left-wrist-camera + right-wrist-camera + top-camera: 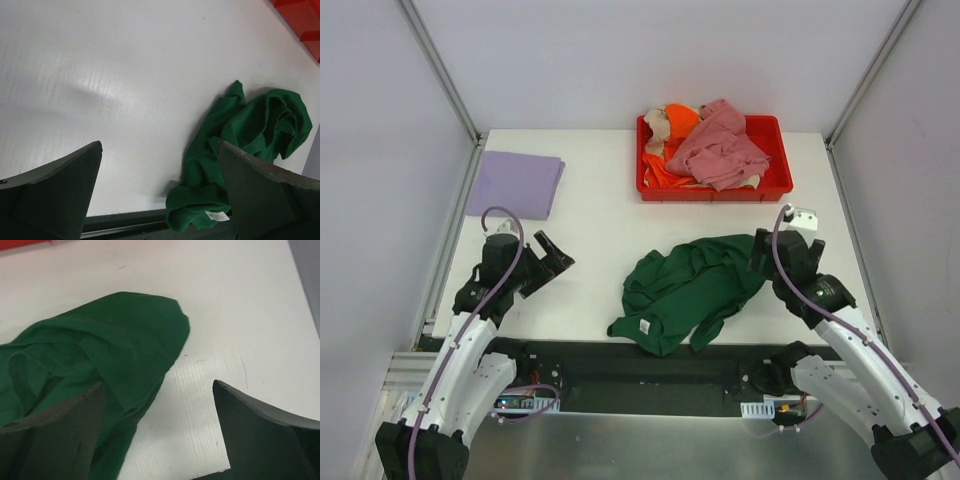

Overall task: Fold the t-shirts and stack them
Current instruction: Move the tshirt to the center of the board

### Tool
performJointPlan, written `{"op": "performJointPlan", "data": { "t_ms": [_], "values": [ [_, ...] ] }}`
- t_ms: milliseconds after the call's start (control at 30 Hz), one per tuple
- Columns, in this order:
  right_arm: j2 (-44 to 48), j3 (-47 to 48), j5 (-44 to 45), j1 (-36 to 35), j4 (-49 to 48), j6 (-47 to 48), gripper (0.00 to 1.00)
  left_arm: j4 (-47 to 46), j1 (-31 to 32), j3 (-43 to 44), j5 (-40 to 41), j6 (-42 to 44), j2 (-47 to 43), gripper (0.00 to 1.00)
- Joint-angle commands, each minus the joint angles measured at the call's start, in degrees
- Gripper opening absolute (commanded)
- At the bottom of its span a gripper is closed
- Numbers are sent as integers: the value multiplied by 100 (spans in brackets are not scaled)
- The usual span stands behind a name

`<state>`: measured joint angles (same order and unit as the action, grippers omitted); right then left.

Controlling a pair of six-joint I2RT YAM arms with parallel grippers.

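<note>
The desk [600,230] is the biggest thing under me, white and bare through the middle. On its near half lies the dark green t-shirt [690,290], crumpled and not flat at all, with its lower folds bunched right at the near edge of the desk. At the far edge sits the red tray [775,185], and in it are the pink t-shirt [720,150], the orange t-shirt [675,125] and a bit of the beige t-shirt [657,125], all heaped together. The lavender t-shirt [515,183] lies folded flat at the far left corner, well apart from everything else.

My right hand [157,385] hangs wide over the right end of the green shirt, holding nothing; one finger stands over the cloth and the other over bare desk. My left hand [159,145] is wide too and empty, over bare desk well to the left of the shirt.

I judge that the green one has to be spread before any fold. The danger is the bunching: if I pinch where the cloth is doubled, I may catch two layers and lift a knot instead of one edge. If I pull toward myself, the part at the near edge could slide off the desk. I cannot make out a sleeve or the hem, so I may take the wrong corner.

The small white label [216,215] shows at the near fold, my best clue to where the collar is.
</note>
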<state>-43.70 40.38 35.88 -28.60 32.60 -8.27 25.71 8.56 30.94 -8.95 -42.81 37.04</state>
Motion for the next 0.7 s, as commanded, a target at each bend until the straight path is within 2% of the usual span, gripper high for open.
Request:
{"op": "performJointPlan", "data": {
  "t_ms": [0,33,167,233,333,433,567,667],
  "values": [
    [143,531,-1410,-5,-7,465,95,-75,-30,-105,-133,-52,198,99],
    [64,602,-2009,-49,-95,754,99,-84,-21,-149,-194,-78,207,99],
    [-559,664,-3882,-986,-1024,1345,96,-102,-21,-395,-546,-88,120,99],
    [-1102,725,-4272,-1418,-1526,1337,97,-102,-12,-544,-651,-114,-3,99],
    [-2008,1102,-3994,-2077,-1809,1345,99,-111,-21,-790,-985,-245,-292,99],
    [-3122,1664,-3151,-2710,-1854,1512,99,-128,-21,-1080,-1275,-368,-600,99],
    [-4275,2534,-2324,-3169,-1564,1654,97,-137,-21,-1353,-1539,-535,-934,99],
    [-4935,3035,-2304,-3371,-1441,1680,92,-137,-12,-1494,-1601,-571,-1058,99]
  ]
}}
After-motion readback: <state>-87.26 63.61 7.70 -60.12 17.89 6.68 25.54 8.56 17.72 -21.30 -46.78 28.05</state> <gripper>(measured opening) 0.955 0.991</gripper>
